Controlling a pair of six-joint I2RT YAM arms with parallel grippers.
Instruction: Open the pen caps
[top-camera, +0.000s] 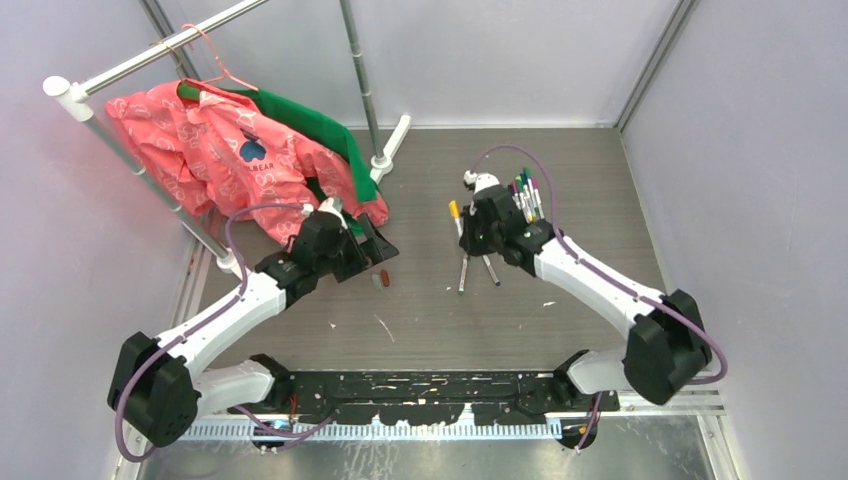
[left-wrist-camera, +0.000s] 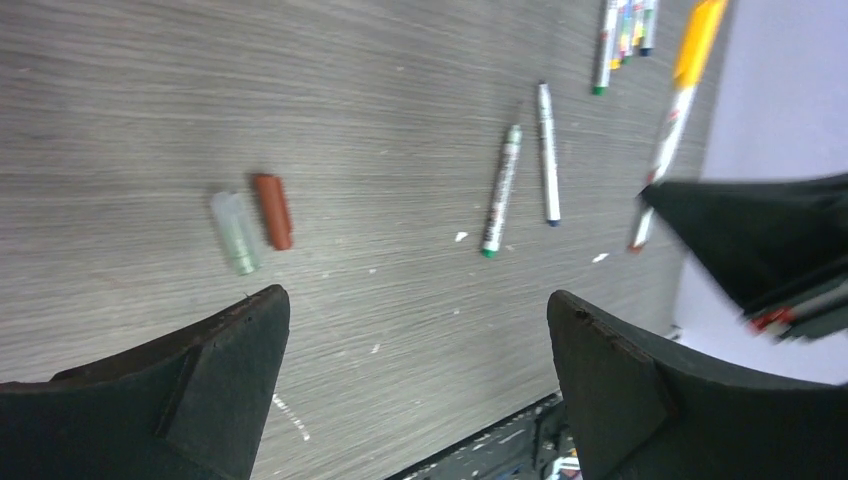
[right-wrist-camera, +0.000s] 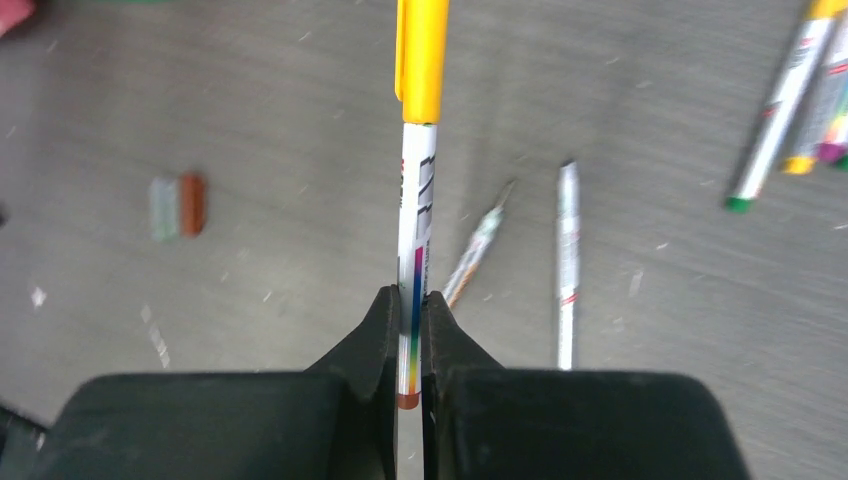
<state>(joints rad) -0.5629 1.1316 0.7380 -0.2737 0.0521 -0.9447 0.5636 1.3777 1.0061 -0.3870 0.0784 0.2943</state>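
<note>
While the right gripper (right-wrist-camera: 410, 300) pinches a white pen (right-wrist-camera: 417, 200) near its bare end, the yellow cap (right-wrist-camera: 421, 60) sits on the far end.
Left gripper (left-wrist-camera: 415, 305) hangs spread wide over the table (left-wrist-camera: 120, 90); its camera shows a red cap (left-wrist-camera: 272, 211) and a pale green cap (left-wrist-camera: 235, 232) side by side, mere specks from above.

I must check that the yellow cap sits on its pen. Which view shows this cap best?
The right wrist view: the yellow cap is large, sharp and seated on the pen clamped in the right tool. The top view shows it tiny; the left wrist view, blurred.
</note>
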